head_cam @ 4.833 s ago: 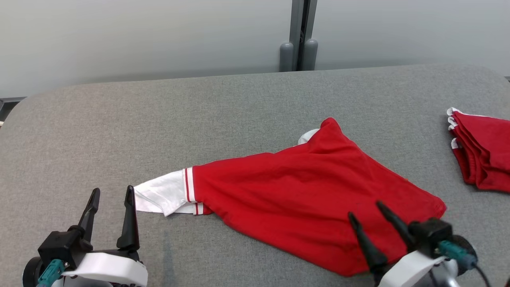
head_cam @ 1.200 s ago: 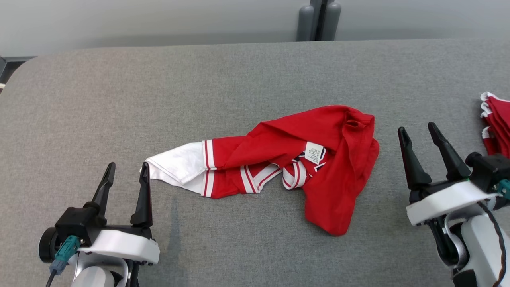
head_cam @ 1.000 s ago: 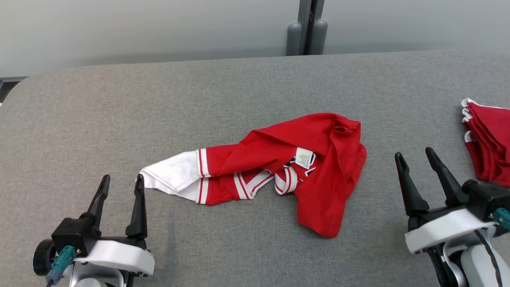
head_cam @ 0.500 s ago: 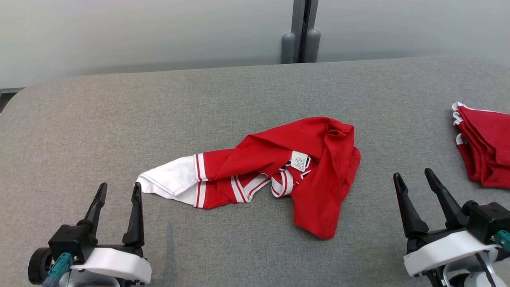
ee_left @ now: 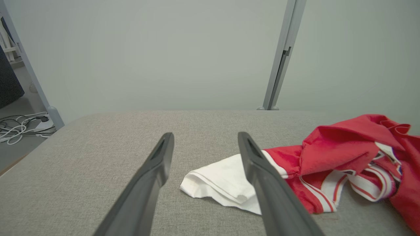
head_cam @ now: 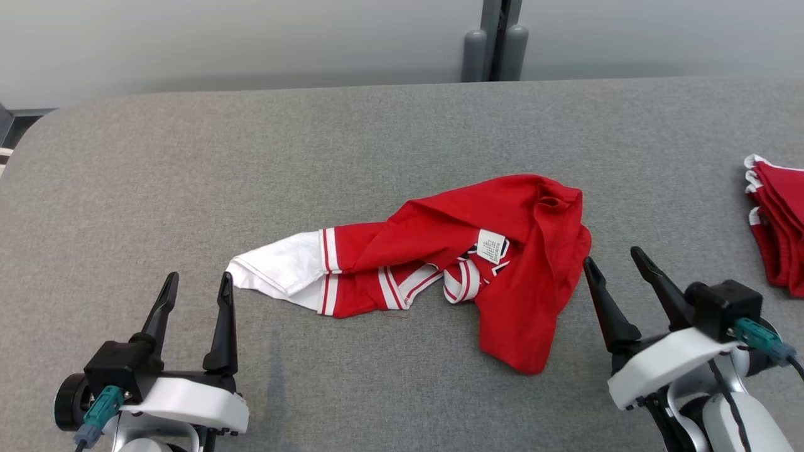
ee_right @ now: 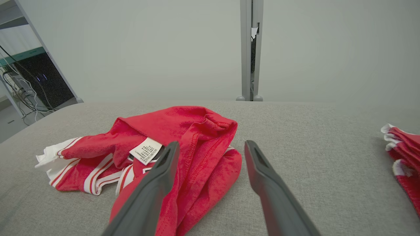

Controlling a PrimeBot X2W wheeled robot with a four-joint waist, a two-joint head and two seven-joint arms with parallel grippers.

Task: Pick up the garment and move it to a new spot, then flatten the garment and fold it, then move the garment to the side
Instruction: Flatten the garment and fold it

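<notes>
The left pincer (head_cam: 200,276) sits low at the near left of the worktop (head_cam: 251,157), its two long, dark, tapering fingers spread wide with nothing between them. The tip of its inner finger stands just beside the end of the white sleeve (head_cam: 282,267), and I cannot tell whether it touches. The right pincer (head_cam: 611,255) is just as wide open and also empty, its fingers angled up and to the left. Its nearer tip is close against the right edge of the garment (head_cam: 440,238). The garment lies crumpled at the middle of the worktop. It is soft red knit, bunched into ridges and folds, with a thick hump at its right end and a loose flap trailing toward the near edge. Its smooth white sleeve tapers out flat to the left, banded with red and white stripes where it joins the body. More striped trim curls out at the centre, beside a small white label (head_cam: 492,245) turned face up. The worktop is coarse grey woven fabric with a rounded far-left corner, bare all around the garment. A folded red pile (head_cam: 779,220) with white edging lies well apart at the far right. Beyond the far edge rise a pale wall (head_cam: 251,37) and a grey post (head_cam: 499,37).
</notes>
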